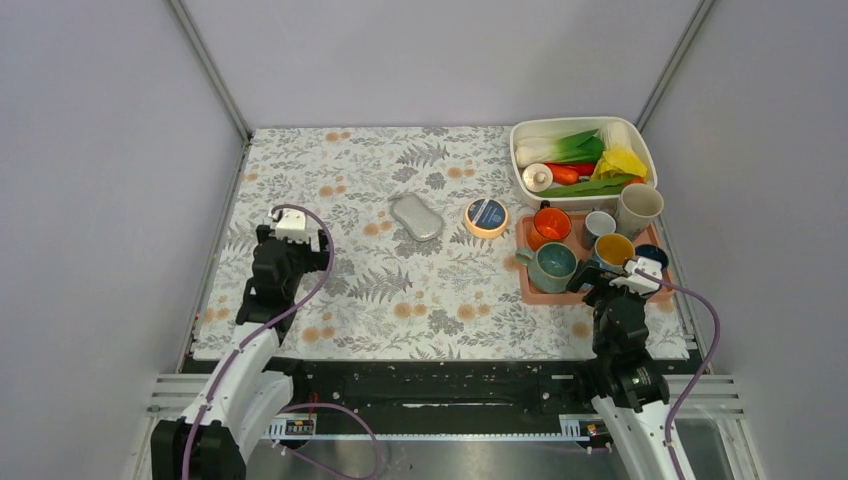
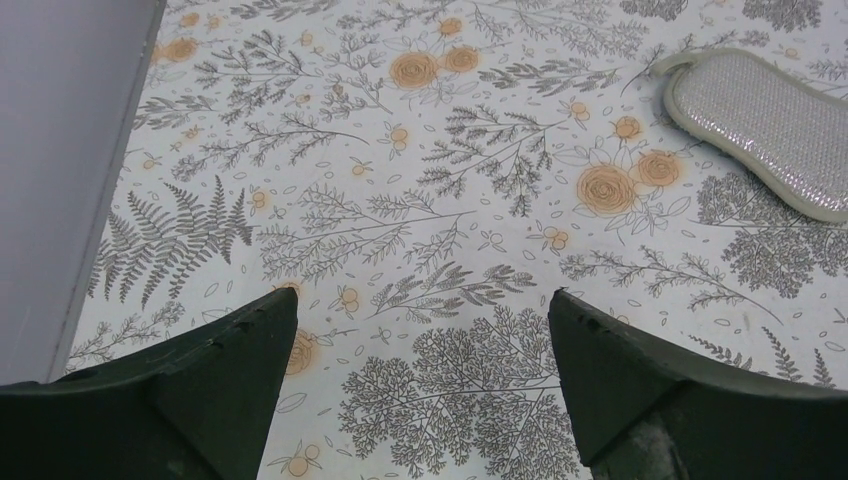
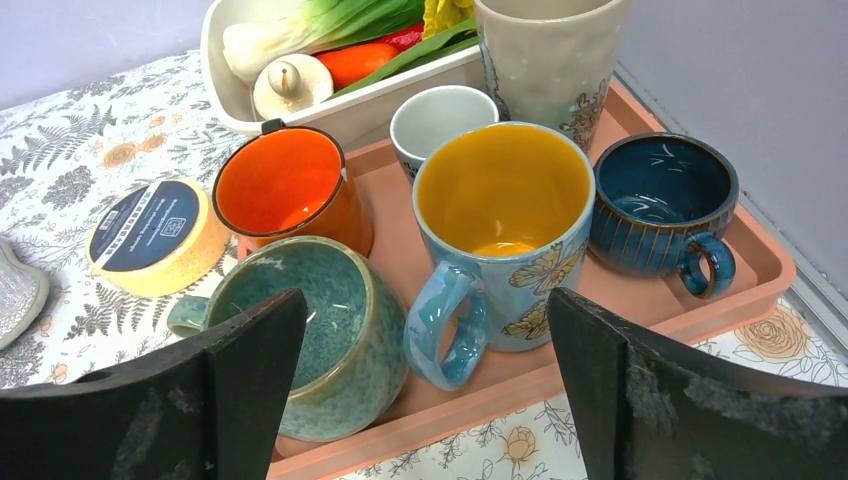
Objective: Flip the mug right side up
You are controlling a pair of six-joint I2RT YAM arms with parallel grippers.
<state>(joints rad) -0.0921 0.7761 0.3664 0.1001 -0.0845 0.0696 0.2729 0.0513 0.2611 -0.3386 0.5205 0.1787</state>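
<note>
Both mine spread wide, empty: right end effector (image 3: 425, 300) just short of the tray (image 3: 760, 265), left end effector (image 2: 420, 300) over bare floral tabletop (image 2: 300, 150). Every mug I see is mouth-up. Closest ahead is the butterfly mug (image 3: 500, 235): glossy glazed ceramic, yellow inside, loop handle toward me. Speckled green mug (image 3: 320, 330) ahead-left, squat and round. Flip looks done, I judge; next calls only for backing clear without clipping rims.

Left arm (image 1: 268, 285) and right arm (image 1: 622, 330): black near the end effector, white further back. A lilac cable (image 1: 715, 325) trails from the white block (image 1: 292, 225) just behind each one's fingers (image 3: 680, 400), which are chunky dark wedges (right pair's pretty scuffed).
</note>
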